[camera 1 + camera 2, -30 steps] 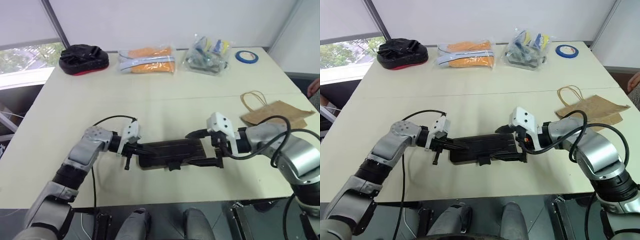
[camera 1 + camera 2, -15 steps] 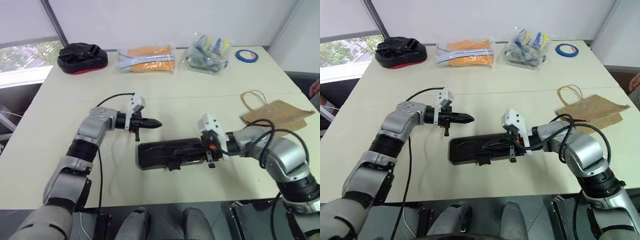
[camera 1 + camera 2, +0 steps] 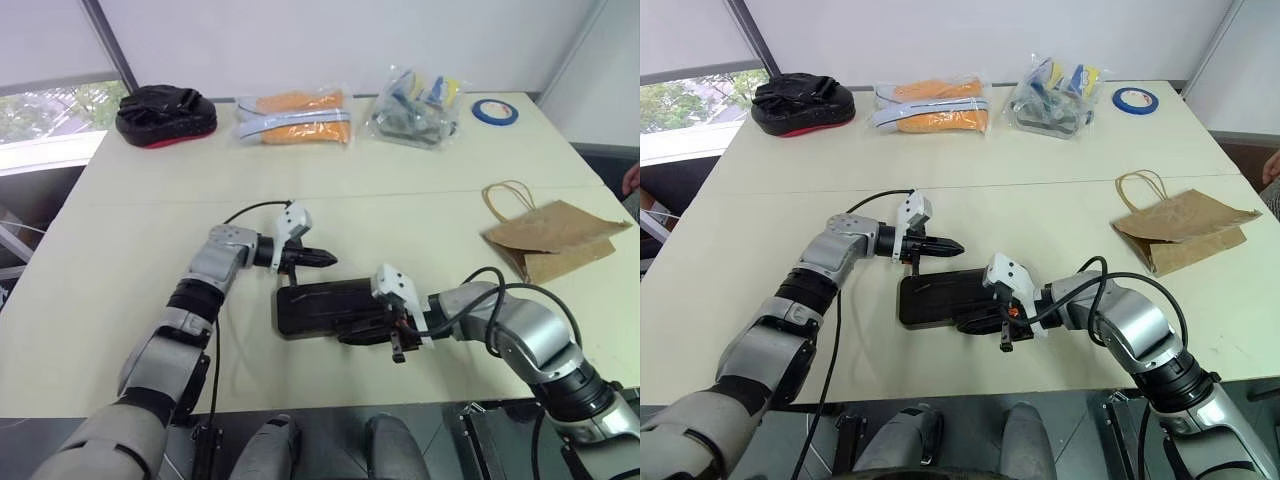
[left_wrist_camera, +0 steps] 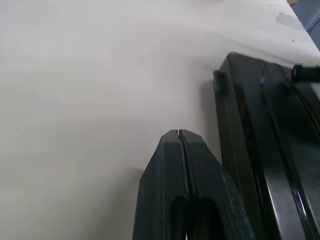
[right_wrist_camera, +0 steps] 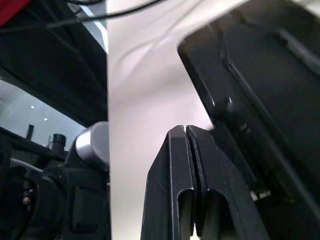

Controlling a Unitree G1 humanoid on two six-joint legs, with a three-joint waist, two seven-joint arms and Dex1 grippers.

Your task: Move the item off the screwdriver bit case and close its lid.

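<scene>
The screwdriver bit case (image 3: 312, 310) lies flat and dark near the table's front edge, its smoky lid (image 3: 330, 297) down on the tray. The item, a creased brown paper bag (image 3: 555, 238), rests off to the right, well apart from the case. My left gripper (image 3: 328, 259) is shut and empty, its tips hovering just beyond the case's far edge; the left wrist view shows the closed fingertips (image 4: 172, 145) beside the case (image 4: 265, 130). My right gripper (image 3: 352, 334) is shut at the case's near edge, with nothing between its fingertips (image 5: 176, 145).
Along the far side of the table are a black-and-red pouch (image 3: 165, 115), a clear bag of orange items (image 3: 293, 118), a clear bag of mixed items (image 3: 415, 108) and a blue tape roll (image 3: 494, 112). A person's hand (image 3: 630, 178) shows at the right edge.
My left gripper left the case's left end and swung right to its far edge. My right gripper shut, sank and slid from the case's right end to its near edge.
</scene>
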